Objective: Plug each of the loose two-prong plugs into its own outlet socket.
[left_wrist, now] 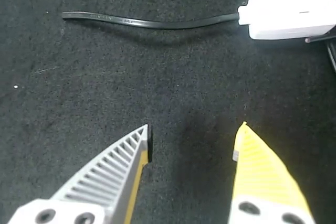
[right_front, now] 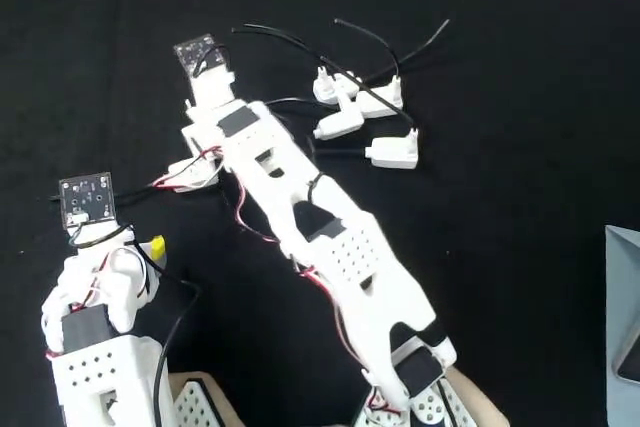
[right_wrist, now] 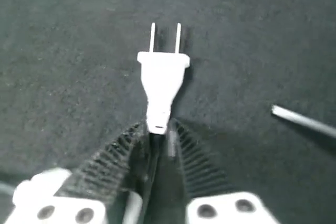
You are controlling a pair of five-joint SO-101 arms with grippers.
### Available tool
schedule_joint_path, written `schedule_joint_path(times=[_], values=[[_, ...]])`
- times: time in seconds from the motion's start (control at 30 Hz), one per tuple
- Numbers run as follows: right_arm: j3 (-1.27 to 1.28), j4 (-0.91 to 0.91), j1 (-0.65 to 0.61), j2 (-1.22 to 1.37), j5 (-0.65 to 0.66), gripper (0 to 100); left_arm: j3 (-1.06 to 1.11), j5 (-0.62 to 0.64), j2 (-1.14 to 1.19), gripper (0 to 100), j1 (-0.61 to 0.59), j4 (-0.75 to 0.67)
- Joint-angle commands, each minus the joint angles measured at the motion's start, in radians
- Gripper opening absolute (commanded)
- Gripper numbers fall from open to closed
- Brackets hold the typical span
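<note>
A: How many arms are counted in the high view?
B: Two are seen over the black cloth (right_front: 520,97). The left arm (right_front: 95,347) is folded at the near side, and the right arm (right_front: 330,237) is stretched across the middle of the table

A: What is held?
B: One two-prong plug (right_wrist: 163,72) is clamped by its tail between the two dark fingers of the right gripper (right_wrist: 157,127), with both prongs pointed away from them. Whether the cloth is touched by the plug cannot be told. One pale thin strip (right_wrist: 304,121) is seen near it, too blurred to be named

A: And the other tool?
B: The left gripper (left_wrist: 194,129) is spread wide over bare cloth, with one grey finger (left_wrist: 113,166) and one yellow finger (left_wrist: 260,166) well apart. One white outlet socket (left_wrist: 289,9) with two slots is seen beyond the fingertips. One black cord (left_wrist: 152,23) is run out from its end

A: How many pieces are counted elsewhere?
B: Four white cord-end bodies are grouped beyond the right arm: the first body (right_front: 333,85), second body (right_front: 382,97), third body (right_front: 338,125) and fourth body (right_front: 393,152), each on a black cord. Plug or socket cannot be told there. One more white body (right_front: 186,173) is half covered by the right arm — and one grey-blue object (right_front: 625,317) is cut off at the picture's edge
</note>
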Motion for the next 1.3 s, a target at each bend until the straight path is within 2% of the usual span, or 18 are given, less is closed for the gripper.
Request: schedule_joint_path(times=[0.0, 0.43, 0.7, 1.03, 1.27], values=[[-0.102, 0.097, -0.017, 0.004, -0.015, 1.6, -0.022, 0.008, -0.009, 26, 0.004, -0.005], [-0.476, 0.514, -0.021, -0.074, -0.014, 1.1, -0.022, 0.008, -0.009, 26, 0.004, -0.005], [-0.952, 0.870, -0.041, -0.097, -0.015, 1.1, -0.022, 0.008, -0.009, 26, 0.004, -0.005], [-0.694, 0.868, -0.049, -0.358, -0.011, 1.1, -0.021, 0.008, -0.009, 26, 0.004, -0.005], [-0.269, 0.867, -0.064, -0.734, -0.043, 1.1, -0.005, 0.008, -0.009, 26, 0.004, -0.034]])
